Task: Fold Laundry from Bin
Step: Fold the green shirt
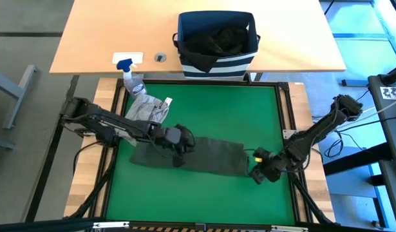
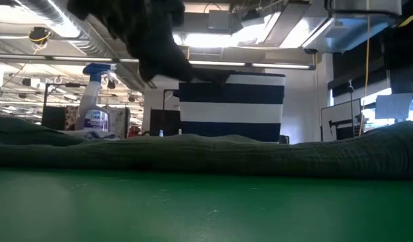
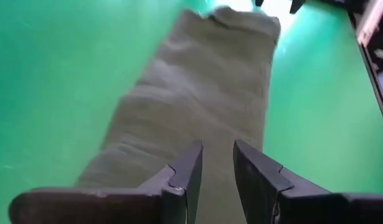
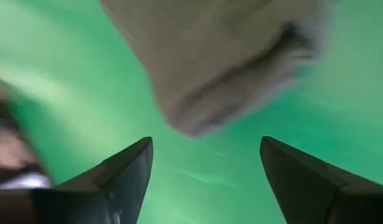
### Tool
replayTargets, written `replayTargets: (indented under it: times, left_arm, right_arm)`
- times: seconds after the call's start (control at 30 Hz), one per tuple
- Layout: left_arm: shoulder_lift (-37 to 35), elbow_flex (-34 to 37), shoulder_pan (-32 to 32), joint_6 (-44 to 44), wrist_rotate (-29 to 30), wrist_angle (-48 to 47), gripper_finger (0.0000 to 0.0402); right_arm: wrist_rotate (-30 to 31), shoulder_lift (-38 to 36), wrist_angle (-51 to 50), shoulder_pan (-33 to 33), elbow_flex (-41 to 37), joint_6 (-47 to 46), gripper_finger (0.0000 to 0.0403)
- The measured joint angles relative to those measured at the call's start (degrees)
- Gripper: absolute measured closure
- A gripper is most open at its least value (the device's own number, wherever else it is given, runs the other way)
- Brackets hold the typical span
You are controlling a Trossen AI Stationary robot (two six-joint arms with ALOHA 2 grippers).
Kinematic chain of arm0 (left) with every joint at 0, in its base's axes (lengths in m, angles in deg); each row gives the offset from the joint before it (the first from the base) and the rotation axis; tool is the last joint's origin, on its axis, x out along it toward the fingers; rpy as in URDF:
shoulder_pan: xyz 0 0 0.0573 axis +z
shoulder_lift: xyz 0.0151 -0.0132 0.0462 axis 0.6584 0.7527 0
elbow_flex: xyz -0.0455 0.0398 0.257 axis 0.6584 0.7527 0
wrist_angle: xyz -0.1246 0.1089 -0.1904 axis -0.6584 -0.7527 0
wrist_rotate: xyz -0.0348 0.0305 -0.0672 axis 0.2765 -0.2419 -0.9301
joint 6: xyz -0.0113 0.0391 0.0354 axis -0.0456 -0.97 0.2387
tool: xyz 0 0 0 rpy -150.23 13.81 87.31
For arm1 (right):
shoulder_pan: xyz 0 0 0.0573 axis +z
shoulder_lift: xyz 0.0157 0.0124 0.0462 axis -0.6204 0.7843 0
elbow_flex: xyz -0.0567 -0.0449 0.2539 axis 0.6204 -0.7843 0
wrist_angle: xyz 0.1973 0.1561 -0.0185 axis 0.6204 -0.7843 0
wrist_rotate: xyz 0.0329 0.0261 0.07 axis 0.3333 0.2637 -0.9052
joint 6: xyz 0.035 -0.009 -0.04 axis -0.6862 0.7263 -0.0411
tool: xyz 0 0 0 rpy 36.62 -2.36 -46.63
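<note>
- High view: the bin [image 1: 217, 63], navy with white stripes, stands on the pale wooden table [image 1: 94, 38] just beyond the far edge of the green mat [image 1: 204, 109]. Inside it lies a black garment [image 1: 218, 38], crumpled, filling most of the opening.
- High view: a dark olive green garment [image 1: 214, 156] lies flat as a long strip across the mat's middle, nearer the front edge than the far one. A light grey garment [image 1: 146, 109] sits bunched at the mat's far left corner, with a spray bottle [image 1: 130, 76] just beside it at the mat's edge.
- High view: the left gripper [image 1: 179, 149] is over the olive strip's left part; the right gripper [image 1: 257, 169] is at the strip's right end, near the mat's right edge.
- Low view: the bin [image 2: 232, 107] shows beyond the olive cloth [image 2: 206, 156], which spans the whole width of the picture. The left gripper shows in front of the bin's rim. The spray bottle [image 2: 96, 101] stands to the left.
- Left wrist view: the left gripper [image 3: 217, 173] has its fingers a narrow gap apart, over the olive garment [image 3: 197, 93]; whether they pinch cloth I cannot tell.
- Right wrist view: the right gripper [image 4: 207, 177] has its fingers spread wide, nothing between them; the olive garment's folded end [image 4: 222, 62] lies on the mat just ahead of the tips.
</note>
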Motion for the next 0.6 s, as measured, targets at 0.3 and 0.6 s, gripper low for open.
replayTargets:
  times: [0.3,0.6]
  left_arm:
    - [3.65,-0.02,3.57,-9.89,-6.78,0.04,0.0315]
    - [3.67,-0.09,7.86,-16.45,-6.01,0.87,0.0315]
  right_arm:
    - [5.61,-0.01,11.94,-0.97,-5.73,-20.79,0.0097]
    - [9.05,5.03,12.68,-0.99,-6.96,-30.04,0.0097]
